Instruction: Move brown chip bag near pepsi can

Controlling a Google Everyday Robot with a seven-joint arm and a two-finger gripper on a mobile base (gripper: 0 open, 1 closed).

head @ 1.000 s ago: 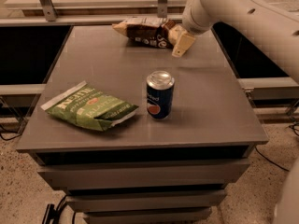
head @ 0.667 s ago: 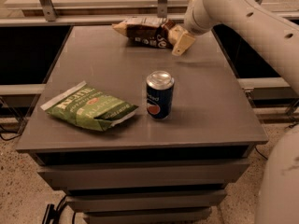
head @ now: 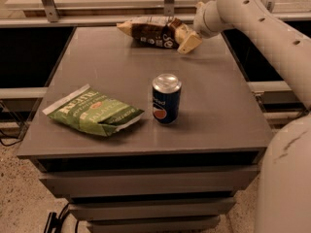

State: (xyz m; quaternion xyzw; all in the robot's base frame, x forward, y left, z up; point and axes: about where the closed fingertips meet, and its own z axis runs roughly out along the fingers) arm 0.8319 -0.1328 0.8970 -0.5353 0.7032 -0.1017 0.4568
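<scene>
Dim warm light bathes the tool at the table's rear.

Green chip bag: lay flat on the front-left of the tabletop — crinkled, lettered face up.
Table: grey, flat-topped, with stepped panels below its front edge.
Floor: speckled — a black cable lay at the table's foot.

A grey tabletop caps a low unit with stacked drawer-like fronts. Behind it runs a pale rail with two upright posts. Dark gaps flank the unit. Speckled floor shows at lower left, with black cables. The hand is over the tabletop's far right part.
</scene>
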